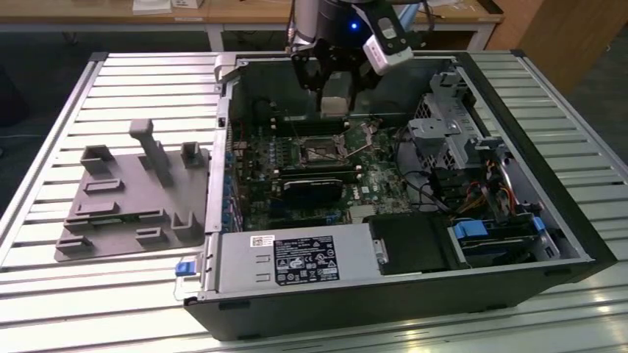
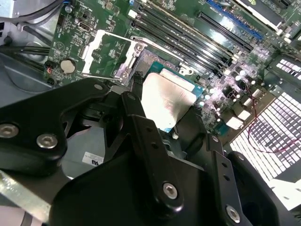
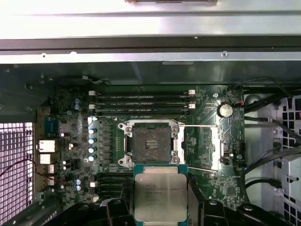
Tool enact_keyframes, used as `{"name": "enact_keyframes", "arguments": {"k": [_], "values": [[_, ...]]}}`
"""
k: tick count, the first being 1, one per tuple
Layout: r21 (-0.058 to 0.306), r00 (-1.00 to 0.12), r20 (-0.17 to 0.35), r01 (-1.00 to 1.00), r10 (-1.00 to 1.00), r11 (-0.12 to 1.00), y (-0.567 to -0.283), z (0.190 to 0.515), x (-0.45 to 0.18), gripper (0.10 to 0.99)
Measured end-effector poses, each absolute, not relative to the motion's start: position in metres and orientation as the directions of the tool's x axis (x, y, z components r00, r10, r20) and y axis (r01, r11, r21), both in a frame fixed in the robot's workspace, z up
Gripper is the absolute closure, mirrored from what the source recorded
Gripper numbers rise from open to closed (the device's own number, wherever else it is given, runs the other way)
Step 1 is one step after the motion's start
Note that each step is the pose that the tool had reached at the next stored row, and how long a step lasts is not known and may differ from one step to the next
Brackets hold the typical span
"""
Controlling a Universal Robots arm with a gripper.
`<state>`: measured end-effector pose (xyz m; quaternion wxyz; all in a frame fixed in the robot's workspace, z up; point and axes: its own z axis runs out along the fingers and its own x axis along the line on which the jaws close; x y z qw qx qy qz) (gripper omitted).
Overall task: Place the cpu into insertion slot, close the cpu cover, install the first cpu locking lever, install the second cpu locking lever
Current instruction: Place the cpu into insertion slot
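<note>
My gripper [image 3: 161, 207] is shut on the cpu [image 3: 160, 195], a flat square chip with a pale silver face, gripped by its two side edges. In the first wrist view the cpu hangs just short of the insertion slot [image 3: 149, 145], a dark square socket with a silvery rim that lies open and bare. The cpu cover [image 2: 110, 54], a thin silvery frame with a cut-out centre, is folded back flat beside the socket. Two thin lever rods [image 3: 200, 126] stick out toward it. In the exterior view the gripper [image 1: 334, 99] hovers over the far part of the motherboard, above the slot [image 1: 319, 152].
The open computer case [image 1: 549, 220] lies on a slatted table. Long memory slots [image 3: 141, 101] run beside the socket, and a black card [image 1: 312, 185] lies on its other side. Cables and drive bays [image 1: 471, 184] fill the exterior view's right. A grey fixture tray [image 1: 128, 198] lies to the left.
</note>
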<state>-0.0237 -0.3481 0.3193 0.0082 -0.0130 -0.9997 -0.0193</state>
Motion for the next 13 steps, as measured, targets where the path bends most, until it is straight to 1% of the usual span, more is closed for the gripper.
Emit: {"name": "enact_keyframes", "arguments": {"k": [13], "values": [[0.038, -1.000, 0.016, 0.027, 0.026, 0.999, -0.345, 0.305, -0.024, 0.549]]}}
